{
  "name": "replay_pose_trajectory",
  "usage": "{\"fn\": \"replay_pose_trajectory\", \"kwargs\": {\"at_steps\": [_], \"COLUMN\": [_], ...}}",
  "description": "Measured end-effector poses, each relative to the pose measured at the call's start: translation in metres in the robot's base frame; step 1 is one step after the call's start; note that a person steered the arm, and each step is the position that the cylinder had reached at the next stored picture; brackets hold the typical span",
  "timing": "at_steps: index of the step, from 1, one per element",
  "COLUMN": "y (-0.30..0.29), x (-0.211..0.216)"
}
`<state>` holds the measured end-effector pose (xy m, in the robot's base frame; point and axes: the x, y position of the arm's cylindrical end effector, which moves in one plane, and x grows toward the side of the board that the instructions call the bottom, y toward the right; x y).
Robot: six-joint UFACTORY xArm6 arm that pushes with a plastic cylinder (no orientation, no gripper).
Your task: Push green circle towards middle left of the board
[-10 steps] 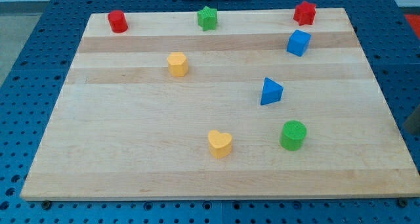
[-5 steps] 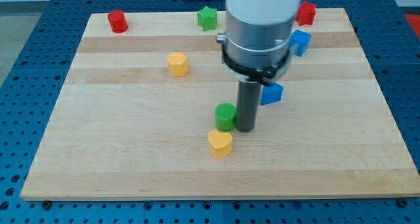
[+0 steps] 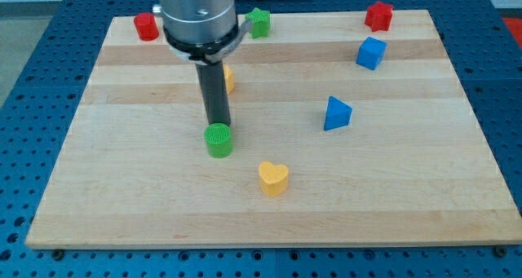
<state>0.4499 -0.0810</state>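
Note:
The green circle (image 3: pixel 218 139) sits on the wooden board (image 3: pixel 122 188), a little left of the board's middle. My tip (image 3: pixel 218 125) is right behind it on the top side, touching or almost touching its upper edge. The rod rises from there to the arm's grey housing (image 3: pixel 197 13) at the view's top left of centre.
A yellow heart (image 3: pixel 273 178) lies below and right of the green circle. A yellow block (image 3: pixel 229 78) is partly hidden behind the rod. A blue triangle (image 3: pixel 337 113), blue cube (image 3: pixel 370 53), red star (image 3: pixel 378 15), green star (image 3: pixel 259 22) and red cylinder (image 3: pixel 146 26) stand farther off.
The green circle has been pushed from the lower right to left of centre. My tip moved left with it and now stands at its top side instead of its right side.

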Motion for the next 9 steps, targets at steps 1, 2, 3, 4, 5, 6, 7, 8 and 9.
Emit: {"fn": "replay_pose_trajectory", "kwargs": {"at_steps": [1, 2, 3, 4, 5, 6, 7, 8, 9], "y": [0.043, 0.078, 0.079, 0.054, 0.001, -0.053, -0.074, -0.07, -0.089], "x": [0.0, 0.008, 0.036, 0.051, 0.034, 0.003, 0.001, 0.028, 0.033]}}
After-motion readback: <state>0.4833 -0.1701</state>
